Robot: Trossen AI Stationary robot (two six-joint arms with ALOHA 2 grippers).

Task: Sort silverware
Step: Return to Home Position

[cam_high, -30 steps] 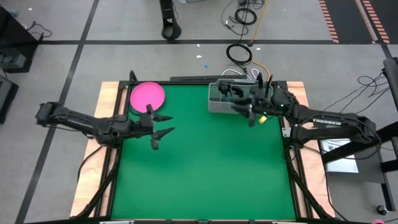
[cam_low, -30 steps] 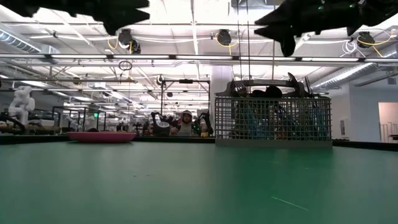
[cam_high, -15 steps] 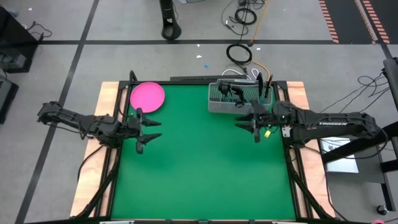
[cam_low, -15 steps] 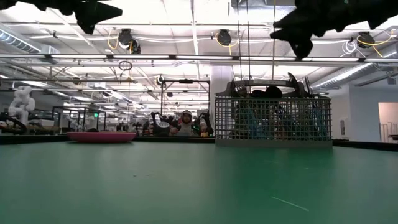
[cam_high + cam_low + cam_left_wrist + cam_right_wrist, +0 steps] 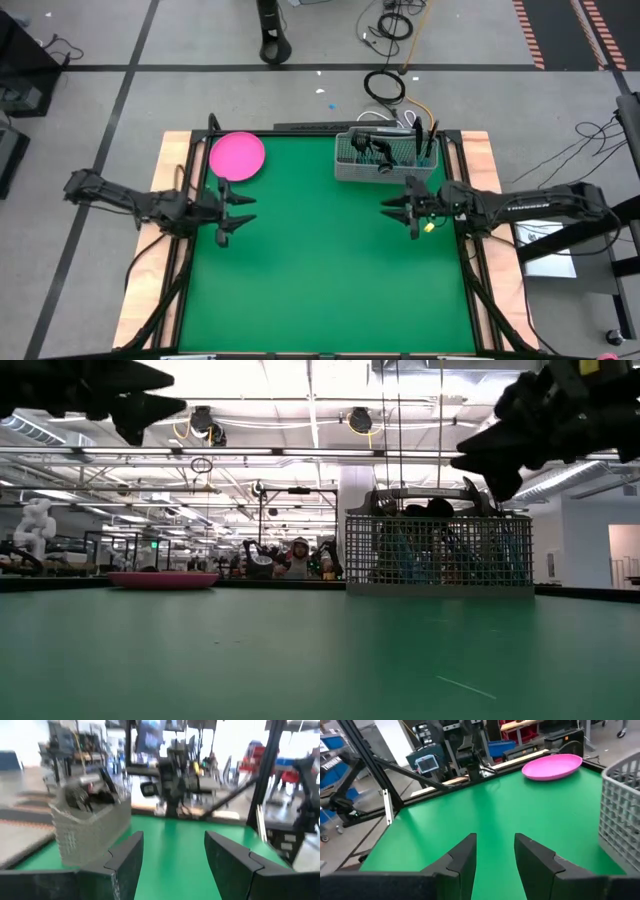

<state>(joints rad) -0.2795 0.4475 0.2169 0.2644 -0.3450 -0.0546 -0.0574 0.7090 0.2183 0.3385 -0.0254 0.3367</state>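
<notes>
The silverware (image 5: 378,148) stands in the gray wire mesh basket (image 5: 385,160) at the table's far edge, right of the middle; dark ends stick up over its rim (image 5: 470,495). My left gripper (image 5: 243,208) hangs open above the table's left side, just nearer than the pink plate (image 5: 237,155). My right gripper (image 5: 398,208) hangs open above the mat, nearer than the basket and close to the right edge. Both are well above the mat in the low view. The left wrist view shows the basket (image 5: 90,827) far ahead of the open fingers (image 5: 125,862).
The round pink plate (image 5: 163,579) lies flat at the far left corner of the green mat (image 5: 330,270). Wooden rails and a dark frame (image 5: 176,260) border the table. The right wrist view shows the plate (image 5: 552,766) and the basket's wall (image 5: 620,805).
My right gripper has drawn back from over the basket toward the table's near and right edges and come down a little. My left gripper has pulled back toward the table's left edge. Both stayed open and hold nothing.
</notes>
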